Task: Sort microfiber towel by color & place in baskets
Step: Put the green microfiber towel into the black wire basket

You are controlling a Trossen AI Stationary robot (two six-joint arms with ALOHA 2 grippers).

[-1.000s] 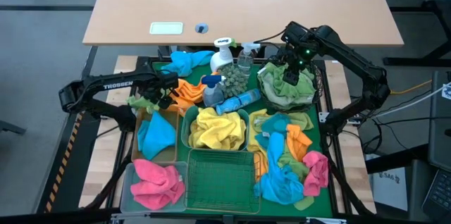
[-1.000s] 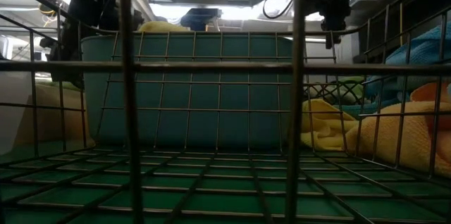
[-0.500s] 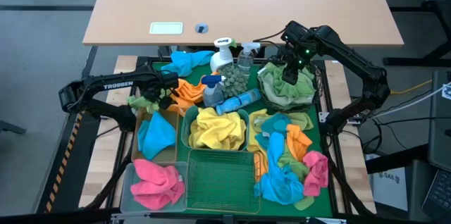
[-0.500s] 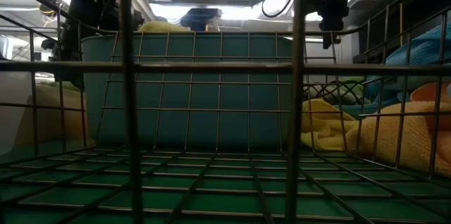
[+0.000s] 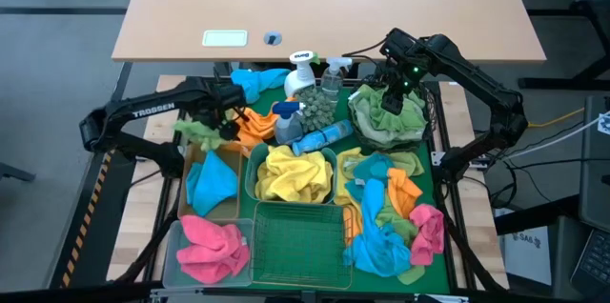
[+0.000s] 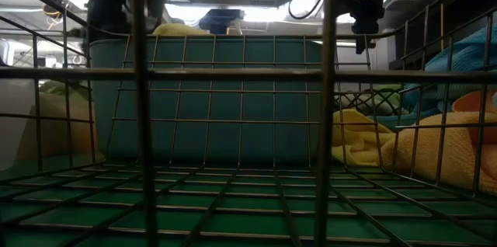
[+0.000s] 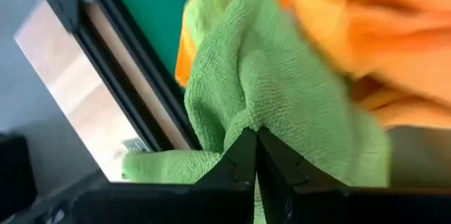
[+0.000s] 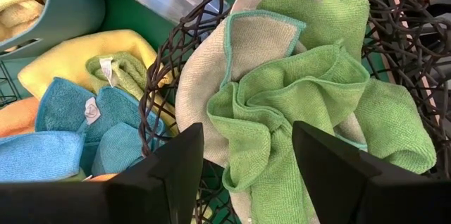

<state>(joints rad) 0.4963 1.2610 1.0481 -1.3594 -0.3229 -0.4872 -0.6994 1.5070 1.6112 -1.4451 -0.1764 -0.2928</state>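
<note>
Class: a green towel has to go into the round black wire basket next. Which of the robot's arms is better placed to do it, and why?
Left. The left gripper is already shut on a green towel at the table's left. The right gripper hangs open above the black wire basket, holding nothing.

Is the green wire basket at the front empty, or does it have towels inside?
Empty. In the high view the green wire basket shows only bare mesh, with no towel inside.
</note>
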